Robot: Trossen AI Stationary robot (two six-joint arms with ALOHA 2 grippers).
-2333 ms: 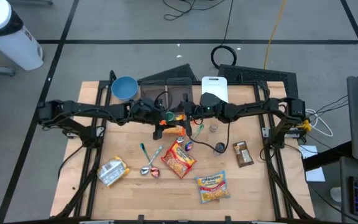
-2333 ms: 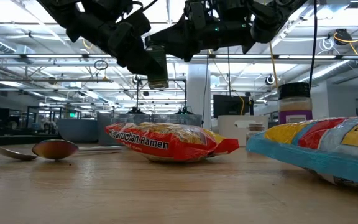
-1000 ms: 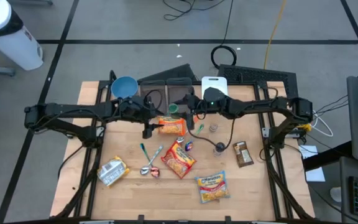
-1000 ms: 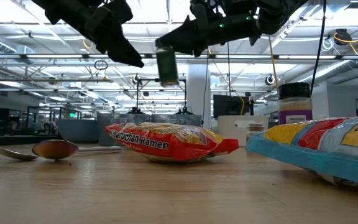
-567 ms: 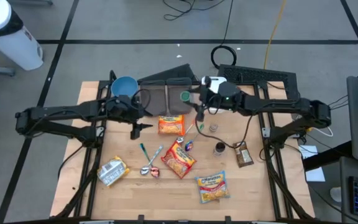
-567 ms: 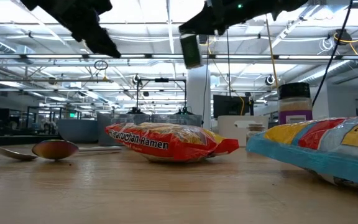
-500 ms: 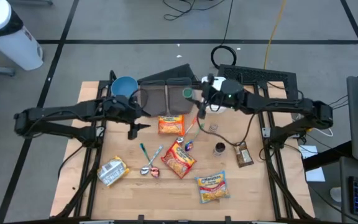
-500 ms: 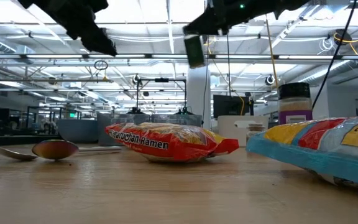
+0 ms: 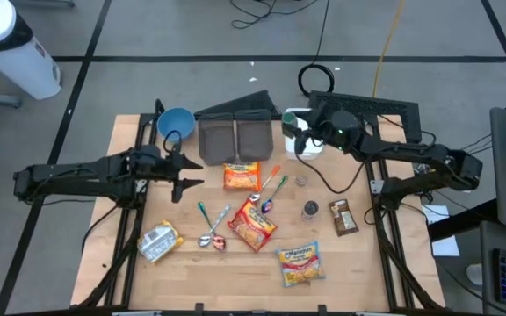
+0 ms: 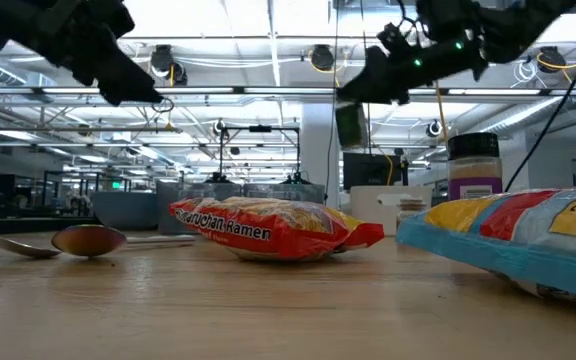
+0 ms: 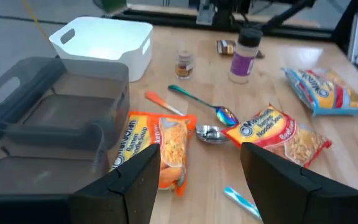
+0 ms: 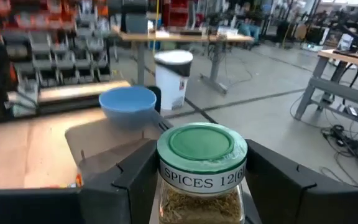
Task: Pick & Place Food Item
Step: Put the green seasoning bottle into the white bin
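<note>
Now swung w/ right arm from mid-table [image 9: 191,263] out over white bin [image 9: 299,117], spice jar [image 12: 202,163] clamped in right fingers [image 12: 199,180], so drop-off prob. next; left fingers [image 11: 197,180] pulled back toward blue bowl [image 9: 175,124] side, spread, holding nothing.

The robot had two long, thin, dark arms. The left arm [image 9: 86,175] and the right arm [image 9: 402,156] were black all over, with round lumps at the joints. Thin black cables ran along them in loops. A tiny green light glowed on the right arm (near its wrist). Each arm ended in two flat, dark fingers [image 11: 129,186] with narrow, tapered tips.
</note>
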